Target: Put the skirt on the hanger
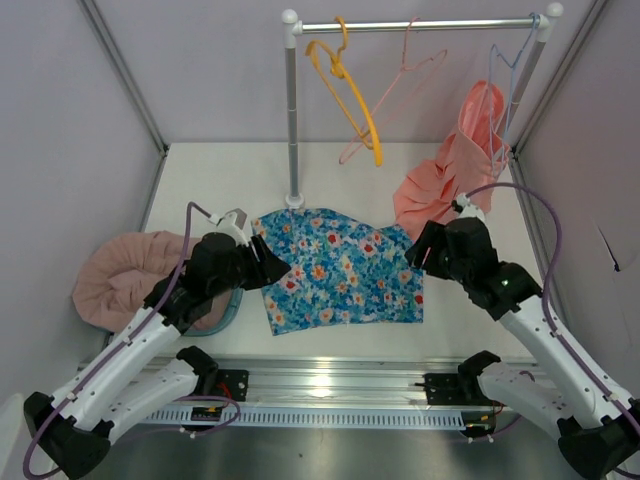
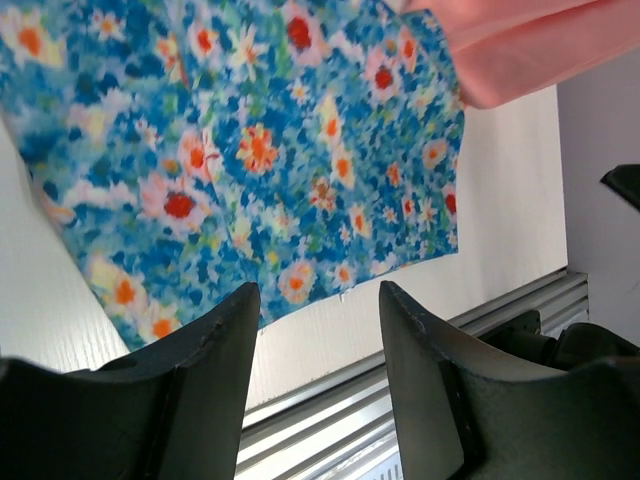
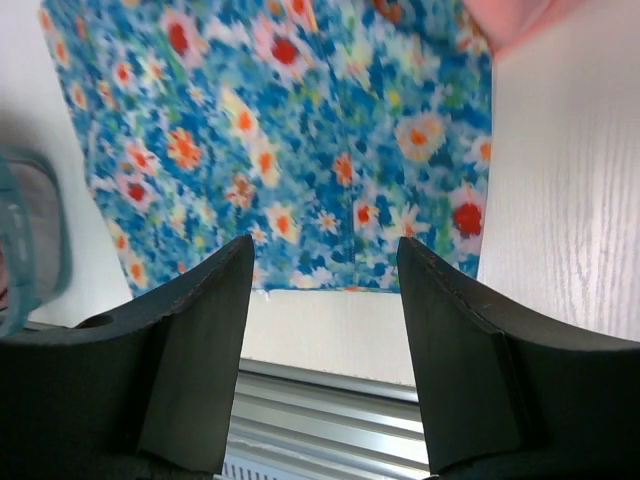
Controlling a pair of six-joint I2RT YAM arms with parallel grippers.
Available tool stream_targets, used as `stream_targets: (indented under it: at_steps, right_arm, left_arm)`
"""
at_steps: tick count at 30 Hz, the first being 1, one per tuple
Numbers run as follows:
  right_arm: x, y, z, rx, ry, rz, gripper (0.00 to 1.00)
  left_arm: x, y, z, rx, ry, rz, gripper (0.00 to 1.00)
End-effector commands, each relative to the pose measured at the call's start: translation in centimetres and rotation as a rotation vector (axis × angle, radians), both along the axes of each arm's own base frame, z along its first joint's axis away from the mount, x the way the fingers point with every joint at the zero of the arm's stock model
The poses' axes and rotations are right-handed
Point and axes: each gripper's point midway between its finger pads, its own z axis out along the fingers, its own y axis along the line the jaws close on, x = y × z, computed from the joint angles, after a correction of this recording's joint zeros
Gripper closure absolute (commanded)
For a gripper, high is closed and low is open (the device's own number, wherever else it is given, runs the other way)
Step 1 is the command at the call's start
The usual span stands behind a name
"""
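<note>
The floral blue skirt (image 1: 340,265) is laid flat on the white worktop (image 1: 210,175), just in front of the post (image 1: 292,120) of the rail (image 1: 420,24). The left tool (image 1: 270,262) is held at the skirt's left edge and the right tool (image 1: 415,250) at its right edge. In the wrist views both are seen with fingers spread and nothing between them. Whether either tool touches the cloth cannot be told from above. An orange hanger (image 1: 352,100) and a pink hanger (image 1: 400,85) are hung bare on the rail. A pink garment (image 1: 450,175) is draped from the rail's right end, its lower edge meeting the skirt's far right corner. A dusty-pink cloth (image 1: 120,275) is heaped at the left.
</note>
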Motion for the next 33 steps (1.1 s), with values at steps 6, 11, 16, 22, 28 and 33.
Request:
stream_targets:
  at_steps: [6,11,16,22,28,33]
  right_arm:
    - [7.9,-1.0,14.5,-0.054,-0.293,-0.076,0.33]
    - [13.7,-1.5,23.9,-0.048,-0.475,-0.116,0.31]
    - [18.7,-1.2,28.3,-0.057,-0.588,-0.117,0.29]
    - [23.9,-0.3,30.7,-0.068,-0.665,-0.094,0.28]
    - [26.4,0.5,30.8,-0.109,-0.692,-0.081,0.27]
    - [25.8,-0.4,31.3,-0.120,-0.709,-0.131,0.28]
  left_arm:
    - [1.2,-0.9,3.9,0.011,-0.125,-0.068,0.43]
    - [0.8,-0.8,4.4,0.010,-0.139,-0.085,0.43]
    - [0.6,-0.6,4.7,0.028,-0.149,-0.100,0.42]
    - [0.4,-0.9,4.4,0.027,-0.149,-0.125,0.42]
    - [0.3,-1.1,3.5,0.037,-0.138,-0.145,0.42]
    - [0.2,-1.3,3.5,0.034,-0.142,-0.159,0.42]
